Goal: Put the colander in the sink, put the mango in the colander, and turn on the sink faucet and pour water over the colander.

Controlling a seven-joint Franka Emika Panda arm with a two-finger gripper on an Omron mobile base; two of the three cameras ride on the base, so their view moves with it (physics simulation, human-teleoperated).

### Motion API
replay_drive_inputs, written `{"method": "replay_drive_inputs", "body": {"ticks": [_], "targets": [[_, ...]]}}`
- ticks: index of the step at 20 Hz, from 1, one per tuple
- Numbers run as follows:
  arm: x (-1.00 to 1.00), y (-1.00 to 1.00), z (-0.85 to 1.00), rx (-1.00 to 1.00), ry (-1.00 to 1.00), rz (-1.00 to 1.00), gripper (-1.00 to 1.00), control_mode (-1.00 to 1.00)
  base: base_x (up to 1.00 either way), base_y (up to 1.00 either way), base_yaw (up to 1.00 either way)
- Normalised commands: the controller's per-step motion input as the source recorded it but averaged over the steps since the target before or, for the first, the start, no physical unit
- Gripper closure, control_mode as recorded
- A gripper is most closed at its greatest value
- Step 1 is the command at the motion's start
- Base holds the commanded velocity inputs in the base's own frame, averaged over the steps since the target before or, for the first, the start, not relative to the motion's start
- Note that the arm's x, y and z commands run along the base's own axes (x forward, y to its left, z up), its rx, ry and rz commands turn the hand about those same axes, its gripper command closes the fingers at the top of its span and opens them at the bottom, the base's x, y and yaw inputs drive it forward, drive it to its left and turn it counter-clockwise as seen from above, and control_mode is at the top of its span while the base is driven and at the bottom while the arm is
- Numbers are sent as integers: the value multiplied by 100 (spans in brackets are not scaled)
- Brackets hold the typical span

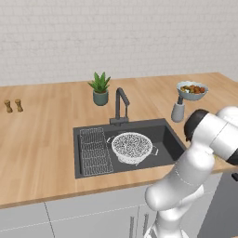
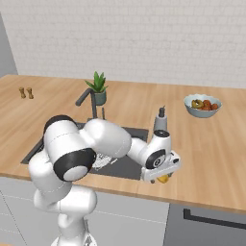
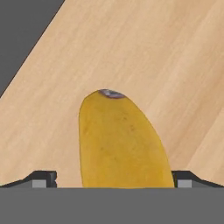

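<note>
The white perforated colander [image 1: 132,146] sits in the dark grey sink [image 1: 168,139], right of the wire rack [image 1: 95,151]. The dark faucet [image 1: 122,104] stands behind the basin, its spout bent toward the colander. The yellow-orange mango [image 3: 120,140] lies on the wooden counter to the right of the sink, near the front edge. My gripper [image 3: 112,179] is low over it and open, one fingertip [image 3: 43,179] on each side, not touching the fruit. In the right base view the mango [image 2: 164,179] peeks out under the gripper [image 2: 160,175].
A grey-blue fruit bowl [image 1: 191,90] and a grey dispenser bottle [image 1: 177,110] stand on the counter back right of the sink. A potted plant [image 1: 100,88] is behind the faucet, and two small shakers [image 1: 13,105] are far left.
</note>
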Motion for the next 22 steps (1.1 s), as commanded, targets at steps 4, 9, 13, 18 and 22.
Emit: {"method": "replay_drive_inputs", "body": {"ticks": [4,9,13,18,22], "targets": [[10,0,-18,0,0,4,100,-100,0,0,0],[-5,1,-5,0,0,1,100,-100,0,0,0],[-35,27,34,0,-12,1,100,-100,0,0,0],[-7,75,51,0,-5,9,100,-100,0,0,0],[11,96,31,0,0,14,100,-100,0,0,0]]}}
